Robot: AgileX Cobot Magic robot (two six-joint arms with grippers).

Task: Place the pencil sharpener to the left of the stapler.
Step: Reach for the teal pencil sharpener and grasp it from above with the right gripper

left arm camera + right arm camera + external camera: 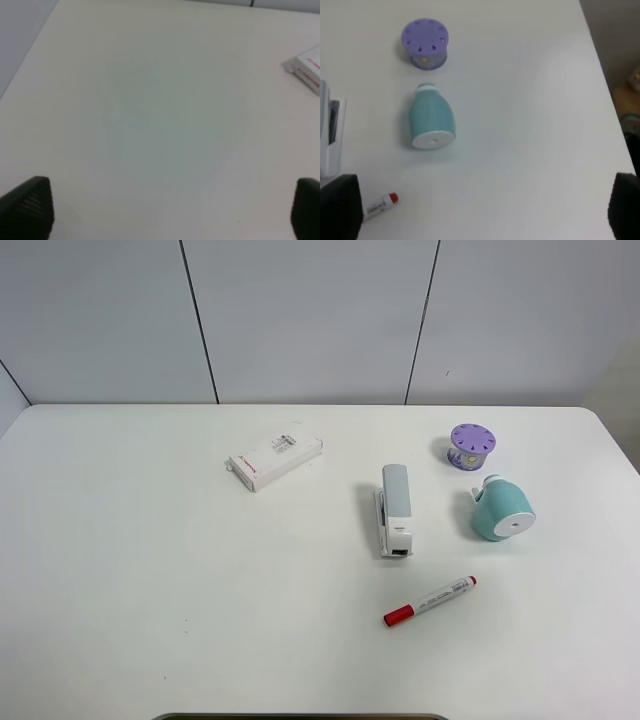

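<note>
The teal pencil sharpener (502,510) lies on its side on the white table (150,570), its pale round face toward the front edge. It rests just right of the grey and white stapler (395,510), with a gap between them. In the right wrist view the sharpener (431,123) lies ahead of my right gripper (482,207), which is open and holds nothing; the stapler (330,135) shows only at the frame's edge. My left gripper (167,210) is open over bare table. Neither gripper appears in the exterior high view.
A purple cylinder with a holed top (471,445) stands just behind the sharpener. A red-capped marker (430,601) lies in front of the stapler. A flat white box (275,457) sits behind and left of the stapler. The table's right edge (600,70) runs near the sharpener.
</note>
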